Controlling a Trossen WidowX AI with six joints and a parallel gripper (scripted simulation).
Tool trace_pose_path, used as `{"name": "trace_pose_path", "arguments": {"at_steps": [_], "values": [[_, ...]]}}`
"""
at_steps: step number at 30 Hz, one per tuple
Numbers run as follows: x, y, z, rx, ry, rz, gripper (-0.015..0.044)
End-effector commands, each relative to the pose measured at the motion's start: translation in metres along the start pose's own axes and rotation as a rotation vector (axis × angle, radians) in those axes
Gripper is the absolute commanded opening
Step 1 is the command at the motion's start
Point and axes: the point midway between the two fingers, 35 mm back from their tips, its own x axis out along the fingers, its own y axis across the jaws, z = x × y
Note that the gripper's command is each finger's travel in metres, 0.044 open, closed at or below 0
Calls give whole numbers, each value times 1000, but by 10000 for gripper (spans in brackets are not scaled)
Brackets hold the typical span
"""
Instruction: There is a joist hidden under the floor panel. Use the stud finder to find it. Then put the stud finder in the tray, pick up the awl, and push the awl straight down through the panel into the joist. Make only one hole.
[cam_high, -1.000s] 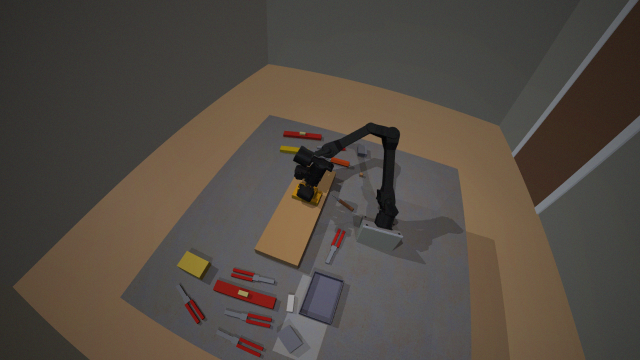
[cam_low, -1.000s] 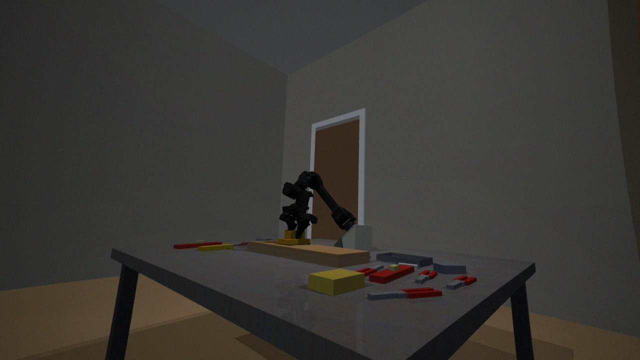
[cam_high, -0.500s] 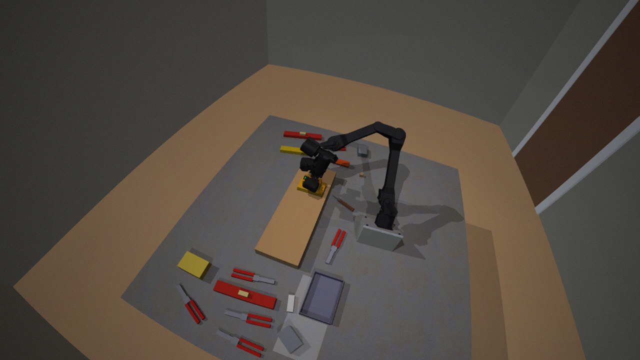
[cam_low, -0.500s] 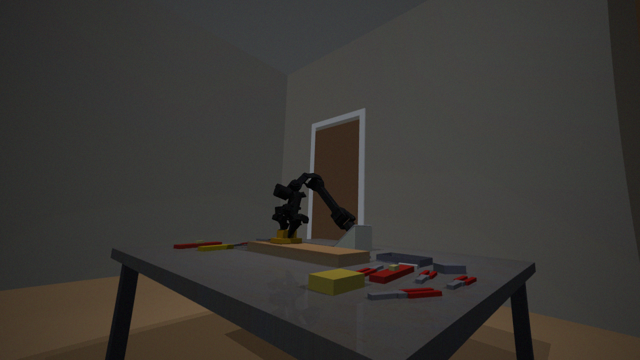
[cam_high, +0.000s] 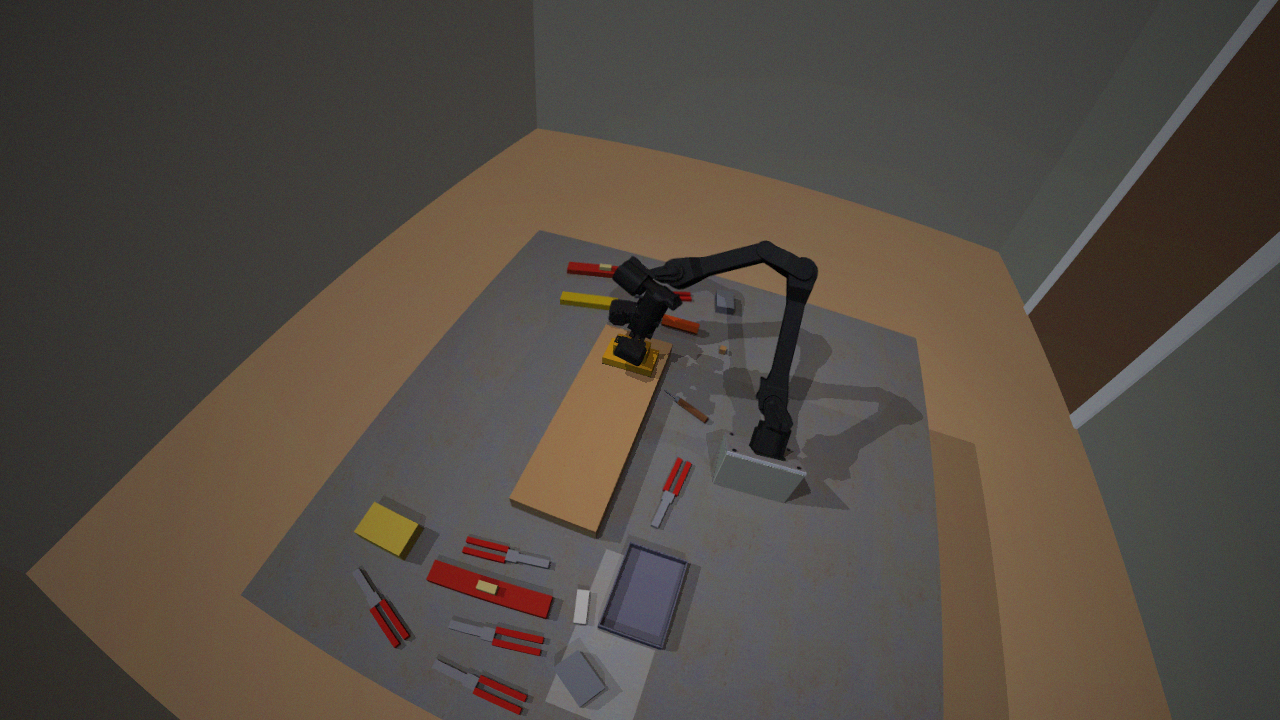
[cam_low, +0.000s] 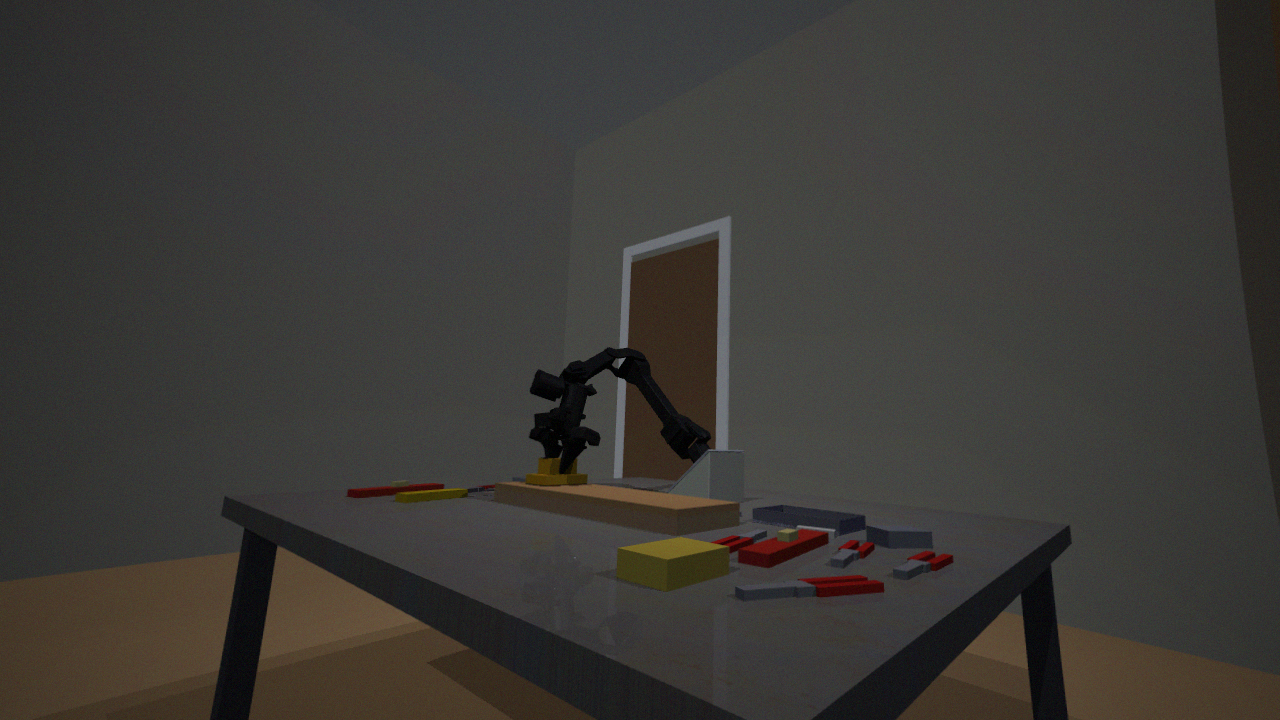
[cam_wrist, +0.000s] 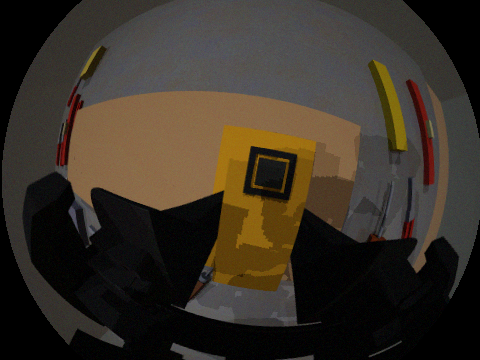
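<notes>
A: Where is the stud finder (cam_high: 633, 355) located?

B: It is seen lying flat on the far end of the floor panel (cam_high: 586, 445), at the end nearest the yellow bar (cam_high: 586, 300) and the red level (cam_high: 590, 267). A dark square window is shown on its yellow top face in the wrist view (cam_wrist: 270, 174).

A: How is the gripper (cam_high: 629, 347) shown?

B: It is pointed down over the stud finder, and its fingers are clamped on the tool's sides. In the side view the gripper (cam_low: 562, 447) is seen directly above the yellow tool (cam_low: 554, 476).

A: Where are the awl (cam_high: 687, 407) and the tray (cam_high: 642, 593) placed?

B: The awl is laid on the table (cam_high: 832, 573) between the panel and the arm's base (cam_high: 759, 472), apart from both. The tray is set past the panel's near end, well apart from the stud finder. A white block (cam_high: 581, 606) is seen just beside it.

A: What else is depicted?

B: Red-handled pliers (cam_high: 671, 489) are shown near the base; a yellow box (cam_high: 387, 529) is placed at the near corner.
</notes>
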Motion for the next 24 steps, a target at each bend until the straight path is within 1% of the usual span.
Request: {"name": "trace_pose_path", "arguments": {"at_steps": [1, 3, 24], "values": [[-1, -27, -1, 25, 3, -30, 0], [-1, -32, -1, 25, 3, -30, 0], [-2, -27, 0, 17, 0, -19, 0]]}}
